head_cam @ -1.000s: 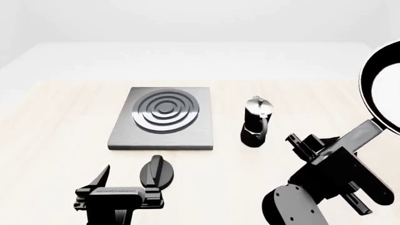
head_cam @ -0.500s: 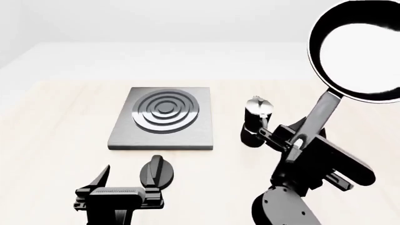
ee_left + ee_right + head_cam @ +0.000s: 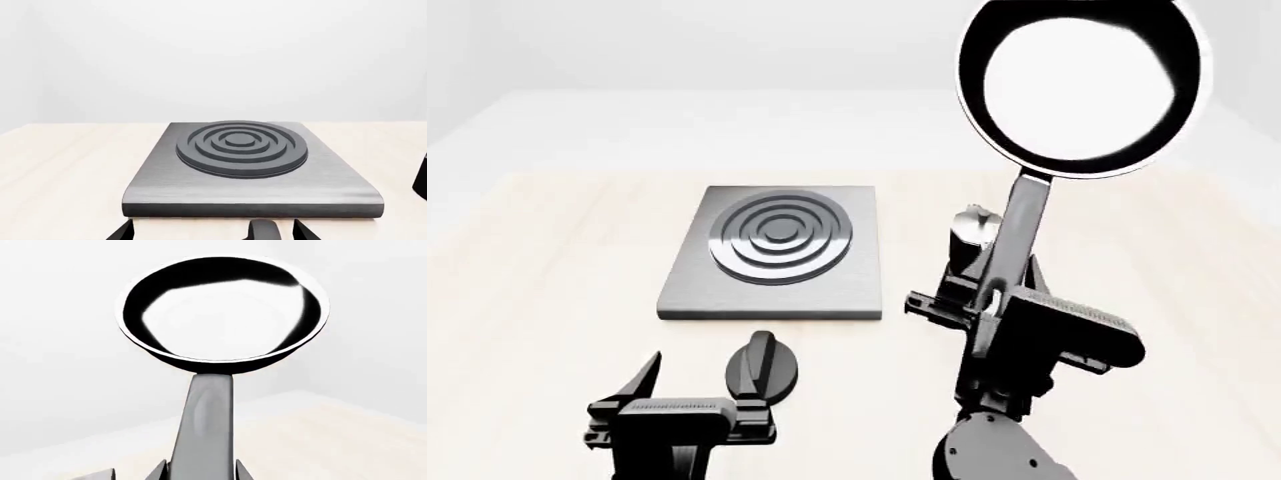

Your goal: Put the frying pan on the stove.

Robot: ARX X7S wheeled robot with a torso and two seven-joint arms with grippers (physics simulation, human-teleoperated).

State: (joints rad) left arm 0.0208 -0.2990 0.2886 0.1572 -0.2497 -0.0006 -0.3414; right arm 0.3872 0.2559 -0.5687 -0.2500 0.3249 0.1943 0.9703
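While the frying pan (image 3: 1078,88) hangs high in the air, well above the desk (image 3: 534,270), its glossy bowl faces the head camera and its long handle runs down into the right tool (image 3: 994,300), which is clamped on that handle. From the right wrist the pan (image 3: 223,310) shows the same way, handle gripped between the two fingers. To the pan's left, the stove (image 3: 777,262) lies flat on the desk with nothing on its ring burner. A moka pot (image 3: 972,235) stands just behind the right tool, partly hidden. Near the stove's front edge lies a black knob (image 3: 762,366), beside the left tool (image 3: 681,405), whose fingers stand apart around nothing.
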